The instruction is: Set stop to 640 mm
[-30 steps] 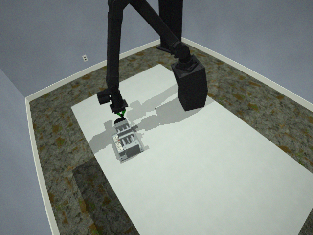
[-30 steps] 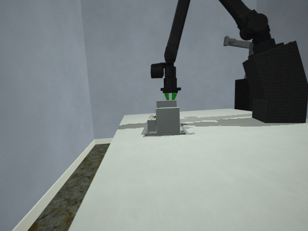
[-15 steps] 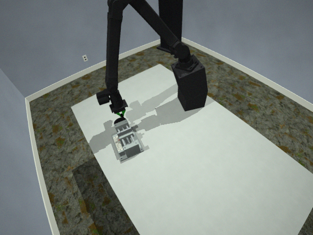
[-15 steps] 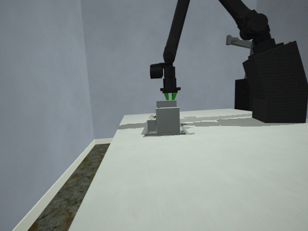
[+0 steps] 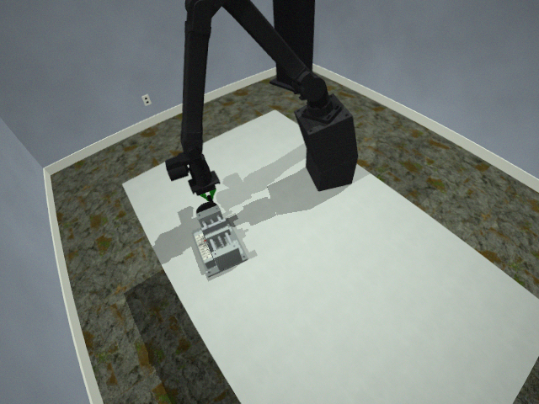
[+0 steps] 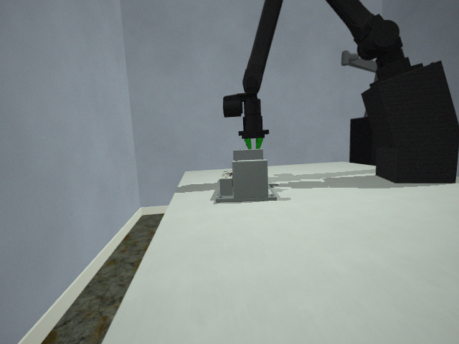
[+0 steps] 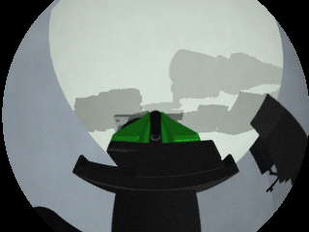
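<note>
A grey stop fixture (image 5: 218,246) with rails and a white scale strip (image 5: 200,246) stands on the white table near its left edge; it also shows in the exterior view (image 6: 249,176). A black handwheel (image 5: 205,207) sits at the fixture's far end. My gripper (image 5: 209,196) with green fingers comes down from above and is shut on the handwheel's small handle (image 7: 154,128). In the exterior view the green fingers (image 6: 254,144) stand just above the fixture's top block, which hides the handwheel. The scale reading is too small to tell.
The arm's black base block (image 5: 330,146) stands at the table's far side. The table's left edge (image 6: 155,236) drops to a mottled floor close beside the fixture.
</note>
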You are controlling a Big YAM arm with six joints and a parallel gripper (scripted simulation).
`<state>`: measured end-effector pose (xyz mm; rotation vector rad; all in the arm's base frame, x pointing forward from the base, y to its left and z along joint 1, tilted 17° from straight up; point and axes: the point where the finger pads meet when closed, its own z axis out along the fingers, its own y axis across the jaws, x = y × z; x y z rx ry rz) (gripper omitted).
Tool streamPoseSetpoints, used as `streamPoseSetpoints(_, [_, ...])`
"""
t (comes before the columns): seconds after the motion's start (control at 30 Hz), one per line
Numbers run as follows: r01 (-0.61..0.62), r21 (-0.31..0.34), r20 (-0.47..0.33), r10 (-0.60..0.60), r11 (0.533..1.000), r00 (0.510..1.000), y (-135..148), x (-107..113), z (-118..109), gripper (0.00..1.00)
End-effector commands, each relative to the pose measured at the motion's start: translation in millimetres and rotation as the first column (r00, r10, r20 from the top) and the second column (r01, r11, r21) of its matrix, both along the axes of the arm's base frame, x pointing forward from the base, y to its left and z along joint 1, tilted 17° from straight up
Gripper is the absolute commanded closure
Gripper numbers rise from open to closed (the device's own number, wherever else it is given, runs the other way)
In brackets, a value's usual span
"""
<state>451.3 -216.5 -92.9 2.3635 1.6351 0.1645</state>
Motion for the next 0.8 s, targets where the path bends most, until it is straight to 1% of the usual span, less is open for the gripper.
streamPoseSetpoints(0.0, [0.010,-0.026,0.045,-0.009,1.000,0.999,-7,20,34,0.94])
streamPoseSetpoints(0.17, [0.011,-0.027,0.046,-0.010,1.000,0.999,-8,21,43,0.94])
streamPoseSetpoints(0.23, [0.012,-0.021,0.032,-0.012,1.000,0.999,-6,14,38,0.94])
streamPoseSetpoints(0.27, [0.013,-0.021,0.032,-0.012,1.000,0.999,-6,14,38,0.94])
streamPoseSetpoints(0.37, [0.012,-0.027,0.046,-0.011,1.000,0.999,-9,23,44,0.94])
streamPoseSetpoints(0.43, [0.012,-0.027,0.046,-0.011,1.000,0.999,-9,23,44,0.94])
streamPoseSetpoints(0.63, [0.009,-0.028,0.048,-0.008,1.000,0.999,-11,34,52,0.94])
streamPoseSetpoints(0.77, [0.010,-0.028,0.049,-0.008,1.000,0.999,-12,37,54,0.94])
